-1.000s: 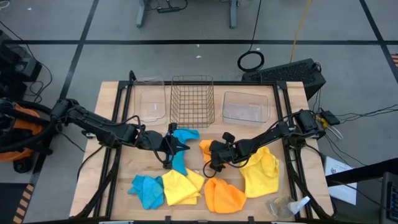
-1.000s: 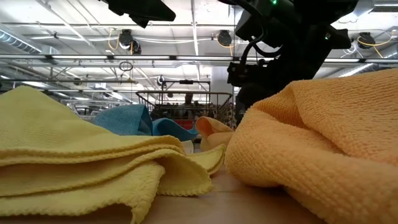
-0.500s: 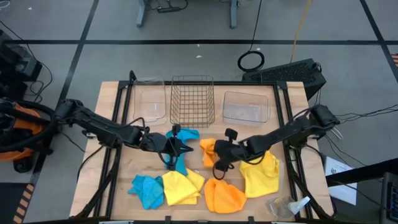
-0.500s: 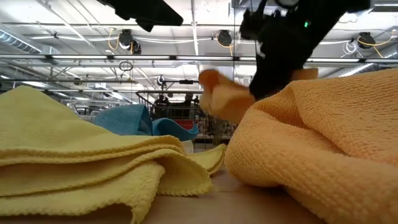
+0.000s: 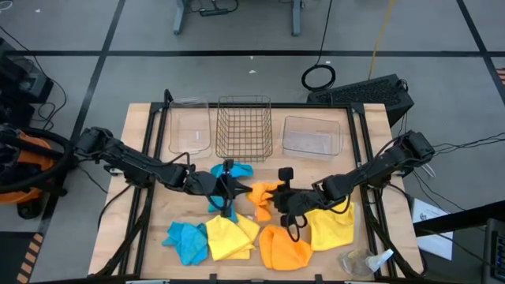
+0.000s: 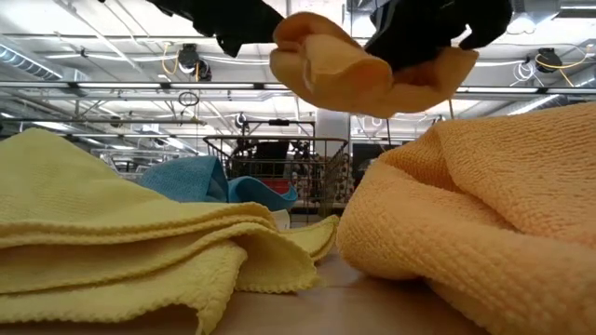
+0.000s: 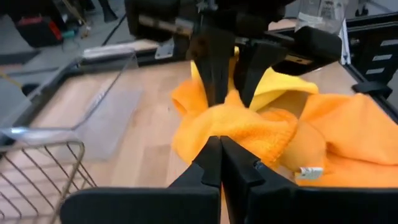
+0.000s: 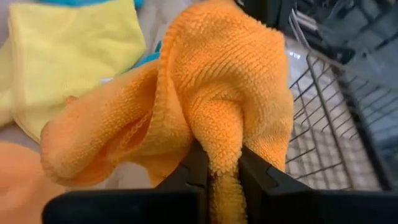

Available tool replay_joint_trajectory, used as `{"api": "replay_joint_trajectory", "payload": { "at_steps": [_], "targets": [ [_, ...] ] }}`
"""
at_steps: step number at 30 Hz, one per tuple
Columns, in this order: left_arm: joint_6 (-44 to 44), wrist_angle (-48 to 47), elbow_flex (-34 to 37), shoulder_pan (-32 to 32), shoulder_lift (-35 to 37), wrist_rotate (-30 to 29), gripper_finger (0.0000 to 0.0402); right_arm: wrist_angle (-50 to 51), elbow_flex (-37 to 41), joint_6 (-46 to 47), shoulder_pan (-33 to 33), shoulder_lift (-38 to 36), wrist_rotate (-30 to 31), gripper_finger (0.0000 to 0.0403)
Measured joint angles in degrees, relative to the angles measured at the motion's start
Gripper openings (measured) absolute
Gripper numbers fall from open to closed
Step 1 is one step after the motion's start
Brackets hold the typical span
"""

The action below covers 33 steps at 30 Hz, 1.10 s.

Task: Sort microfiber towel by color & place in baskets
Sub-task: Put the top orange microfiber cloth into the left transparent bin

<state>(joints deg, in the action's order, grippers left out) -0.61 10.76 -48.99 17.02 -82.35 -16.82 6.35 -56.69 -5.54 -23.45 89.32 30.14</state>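
A small orange towel (image 5: 262, 192) hangs in the air at mid-table, shut in my right gripper (image 8: 219, 167), which reaches in from the table's right (image 5: 274, 199). In the low view the orange towel (image 6: 358, 70) is high above the table. My left gripper (image 7: 219, 148) is shut and holds nothing. It points from the left (image 5: 235, 189) at the orange towel; whether its tips touch the cloth, I cannot tell. A blue towel (image 5: 234, 170) lies under and behind the left gripper. Along the far edge stand a clear tub (image 5: 190, 126), a wire basket (image 5: 245, 126) and a second clear tub (image 5: 311, 134). My right gripper pinches a bunched fold of the orange towel (image 8: 217, 140) between its two fingers, several layers thick. In the left wrist view its fingers (image 7: 214, 68) come down on the cloth from above. The towel is lifted clear and bulges slack below and around the fingers.
Near the front edge lie a blue towel (image 5: 185, 241), a yellow towel (image 5: 229, 237), an orange towel (image 5: 284, 248) and a larger yellow towel (image 5: 331, 221). A crumpled clear plastic item (image 5: 359, 260) sits at the near right corner. Bare wood shows left of the towels.
My right gripper has risen with the small orange towel, which was on the table and now hangs clear above it, bunched. My left gripper has moved toward the table's right, closer to the orange towel, staying shut.
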Motion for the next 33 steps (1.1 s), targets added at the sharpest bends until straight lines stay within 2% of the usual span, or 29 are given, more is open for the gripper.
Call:
{"api": "replay_joint_trajectory", "payload": {
  "at_steps": [4,10,19,25,28,33],
  "targets": [
    [1.8,-0.4,0.0,0.0,-1.3,0.6,0.0002,-2.2,0.0,-6.6,0.1,0.0,0.1,0.0029],
    [1.6,4.3,0.0,0.0,-5.1,6.8,0.0002,-5.1,0.0,-11.4,0.1,0.0,1.2,0.0032],
    [1.4,6.8,0.0,0.2,-5.9,7.0,0.0007,-9.2,0.0,-13.8,0.2,0.0,7.6,0.0034],
    [-1.1,4.0,0.0,2.4,-2.3,6.8,0.0066,-6.0,0.0,-14.1,-1.7,-0.1,7.6,0.0034],
    [-2.7,0.8,0.0,4.1,0.9,6.4,0.0097,-4.9,0.0,-15.5,-3.4,-0.1,9.6,0.0034],
    [-2.9,-4.7,0.0,6.4,5.4,4.0,0.0128,-5.0,0.0,-17.6,-5.4,-0.1,11.8,0.0034]
  ]
}}
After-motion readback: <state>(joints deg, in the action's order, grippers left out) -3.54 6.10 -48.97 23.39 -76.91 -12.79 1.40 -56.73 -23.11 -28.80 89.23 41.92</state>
